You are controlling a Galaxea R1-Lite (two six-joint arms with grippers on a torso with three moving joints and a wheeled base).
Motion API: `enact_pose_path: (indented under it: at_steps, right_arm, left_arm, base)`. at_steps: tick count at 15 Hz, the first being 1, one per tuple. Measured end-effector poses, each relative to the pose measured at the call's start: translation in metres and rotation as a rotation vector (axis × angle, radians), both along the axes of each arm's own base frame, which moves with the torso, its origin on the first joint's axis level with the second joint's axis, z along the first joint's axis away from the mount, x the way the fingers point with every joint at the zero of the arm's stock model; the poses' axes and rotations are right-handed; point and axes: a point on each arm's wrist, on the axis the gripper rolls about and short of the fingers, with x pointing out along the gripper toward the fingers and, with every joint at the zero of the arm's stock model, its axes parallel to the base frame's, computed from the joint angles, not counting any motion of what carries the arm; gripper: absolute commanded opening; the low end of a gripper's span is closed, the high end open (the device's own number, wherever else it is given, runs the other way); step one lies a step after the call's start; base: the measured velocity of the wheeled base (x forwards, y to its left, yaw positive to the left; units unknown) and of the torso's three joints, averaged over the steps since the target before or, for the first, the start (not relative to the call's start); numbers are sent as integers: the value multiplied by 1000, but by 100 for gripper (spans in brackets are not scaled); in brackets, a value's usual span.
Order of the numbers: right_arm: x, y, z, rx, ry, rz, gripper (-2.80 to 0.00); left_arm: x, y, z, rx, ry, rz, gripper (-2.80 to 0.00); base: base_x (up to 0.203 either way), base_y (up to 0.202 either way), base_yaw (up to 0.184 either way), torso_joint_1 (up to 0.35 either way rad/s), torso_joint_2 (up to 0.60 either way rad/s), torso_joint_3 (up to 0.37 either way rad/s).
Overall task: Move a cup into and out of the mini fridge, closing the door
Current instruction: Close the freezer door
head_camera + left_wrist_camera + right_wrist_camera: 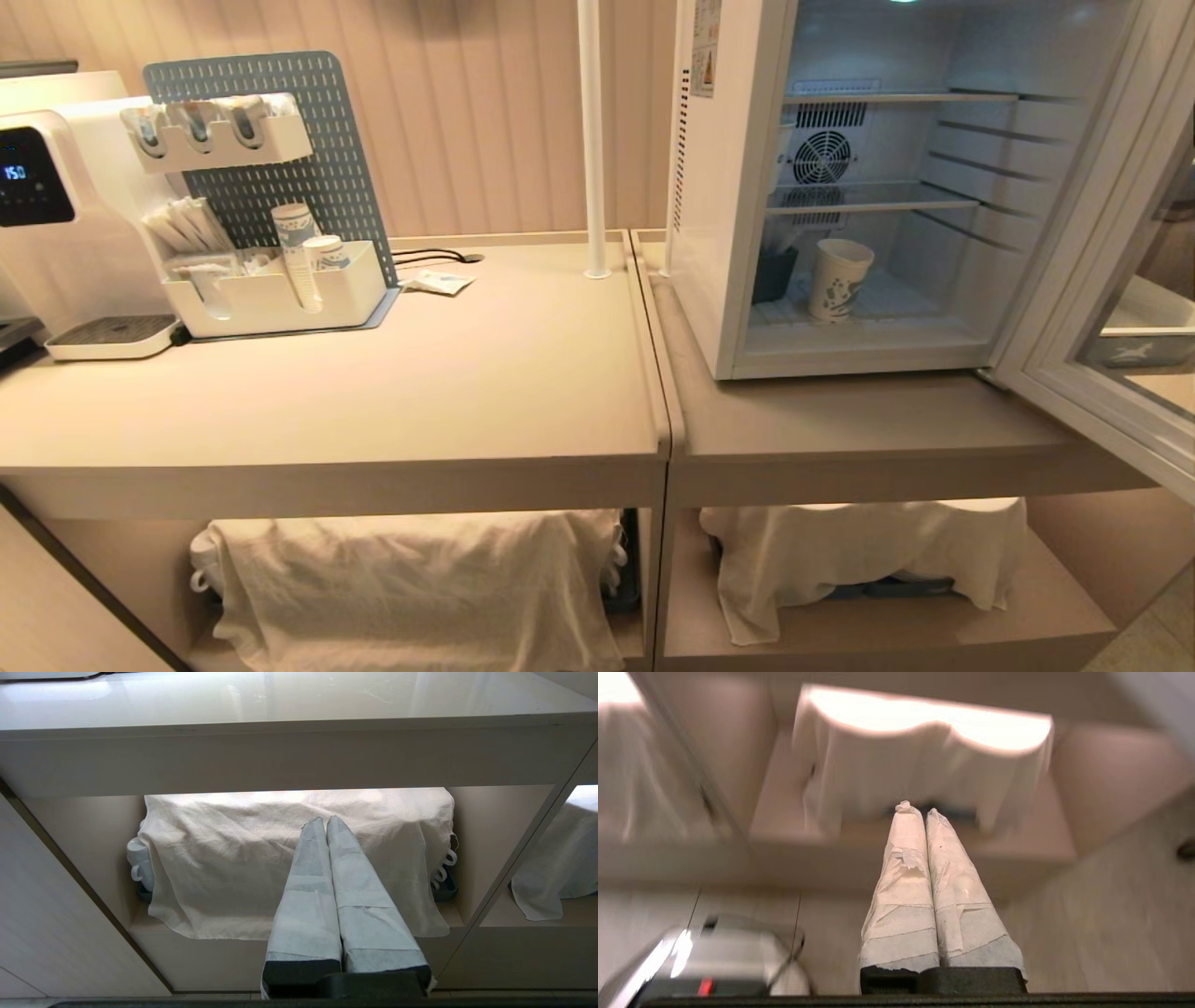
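The cup [838, 279] stands upright on the floor of the mini fridge [719, 187], toward the front, with a dark container [773, 274] just beside it at about nine o'clock. The door [1083, 308] hangs wide open, swung out toward four o'clock from the cup. Neither arm appears in the head view.

The left gripper [325, 820] has its wrapped fingers pressed together and holds nothing; it points at the cloth-covered shelf [299, 858] under the counter [373, 392]. The right gripper [915, 808] is likewise fully closed and empty, low before the right-hand shelf.

The likely trouble from here: a reach for the cup must pass between the fridge wall and the open door, and a gripper coming in with jaws shut could knock the light paper cup over or push it against the dark container. An arm rising from below could also catch the counter edge or bump the door.

Only the head view shows the fridge, cup and door. Only the wrist views show the grippers; the left one also reveals mug handles [444, 865] peeking past the cloth.
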Motion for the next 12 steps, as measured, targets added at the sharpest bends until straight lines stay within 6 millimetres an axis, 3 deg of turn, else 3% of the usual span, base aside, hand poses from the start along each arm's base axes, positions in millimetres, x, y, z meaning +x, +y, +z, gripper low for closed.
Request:
enact_pose_path:
  at_steps: [2, 8, 12]
  right_arm:
    - [2, 0, 2, -9, -129, 2, -280]
    - [0, -1, -7, -14, -82, -5, -280]
    - [-6, -1, -6, 0, -156, 52, -280]
  left_arm:
    - [0, 0, 0, 0, 0, 0, -280]
    - [0, 0, 0, 0, -1, 0, -280]
    - [0, 0, 0, 0, -1, 0, -280]
  base:
    - [0, 0, 0, 0, 0, 0]
    - [0, 0, 0, 0, 0, 0]
    - [0, 0, 0, 0, 0, 0]
